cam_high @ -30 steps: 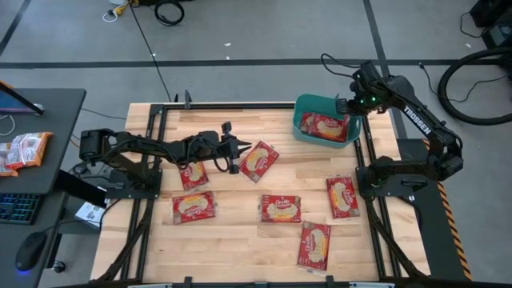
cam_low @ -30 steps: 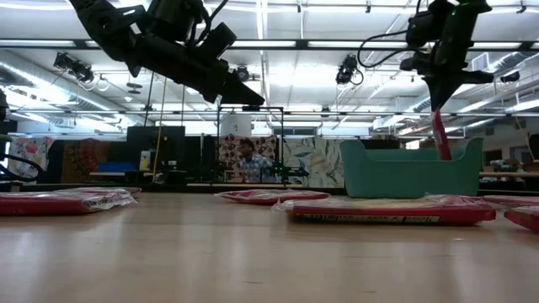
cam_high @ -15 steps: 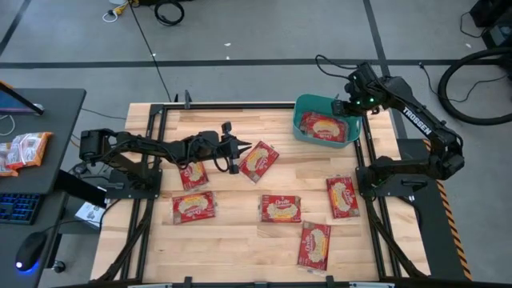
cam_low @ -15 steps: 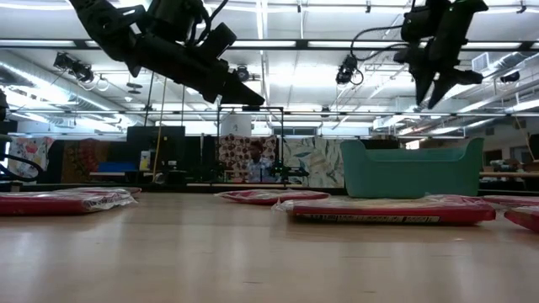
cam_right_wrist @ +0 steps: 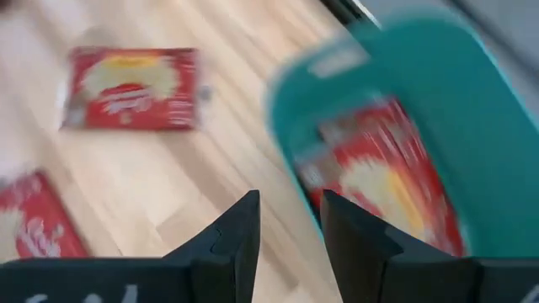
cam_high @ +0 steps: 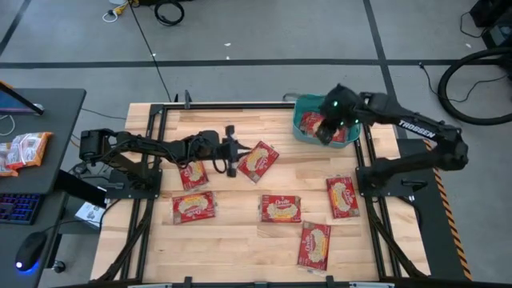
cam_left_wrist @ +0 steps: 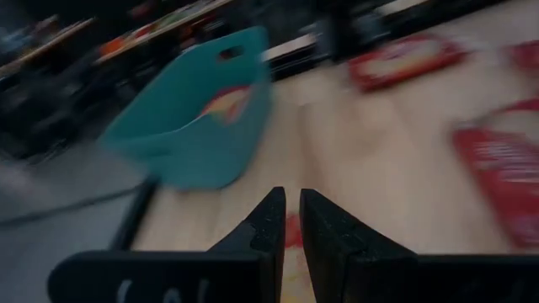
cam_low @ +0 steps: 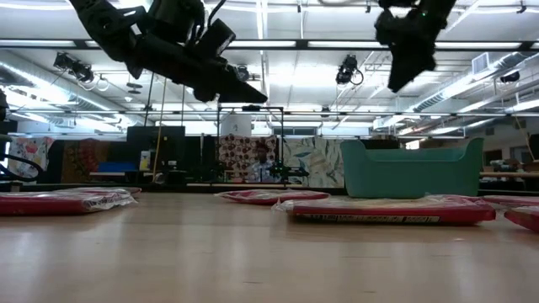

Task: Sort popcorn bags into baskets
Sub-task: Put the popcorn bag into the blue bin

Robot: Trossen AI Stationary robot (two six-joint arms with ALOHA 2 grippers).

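- Right claw (cam_high: pixel 323 132): raised over the near rim of the teal bin (cam_high: pixel 302 107); fingers (cam_right_wrist: pixel 236 231) parted by a clear gap, nothing between them.
- Teal bin: at the far right corner of the table (cam_high: pixel 232 240), directly beneath the right claw; holds at least two red popcorn bags (cam_right_wrist: pixel 383 181), overlapping inside.
- Left claw (cam_high: pixel 233 151): raised above the table's middle; fingers (cam_left_wrist: pixel 268 220) nearly together with only a slit between, nothing gripped.
- Popcorn bag (cam_high: pixel 257 160): on the table, just beside the left claw's tip.
- Popcorn bag (cam_high: pixel 193 174): under the left arm, just behind its claw.
- Four further bags (cam_high: pixel 280 208): flat on the table, well apart from both claws.
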